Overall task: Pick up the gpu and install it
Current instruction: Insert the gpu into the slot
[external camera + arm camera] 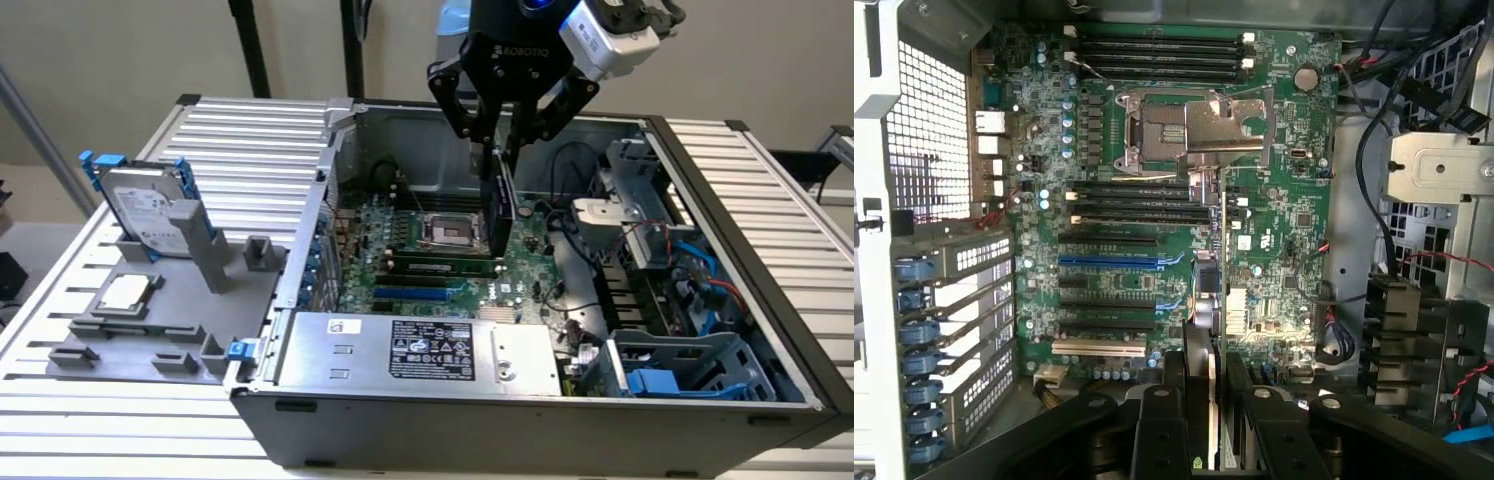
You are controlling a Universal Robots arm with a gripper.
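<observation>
Black fingers (1157, 432) of the gripper (509, 138) clamp the thin, flat gpu (503, 205) upright and edge-on above the green motherboard (384, 228), at 3 o'clock from the square metal socket (447, 232) in the exterior view, inside the grey steel case (400, 135).

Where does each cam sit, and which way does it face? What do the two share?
Exterior view: off the arm, raised, angled down into the open computer case; shows the claw gripping the gpu on edge.
Wrist view: on the wrist, looking along the claw at the motherboard; claw fingers in foreground.
Shared: claw, gpu, motherboard, CPU socket.
</observation>
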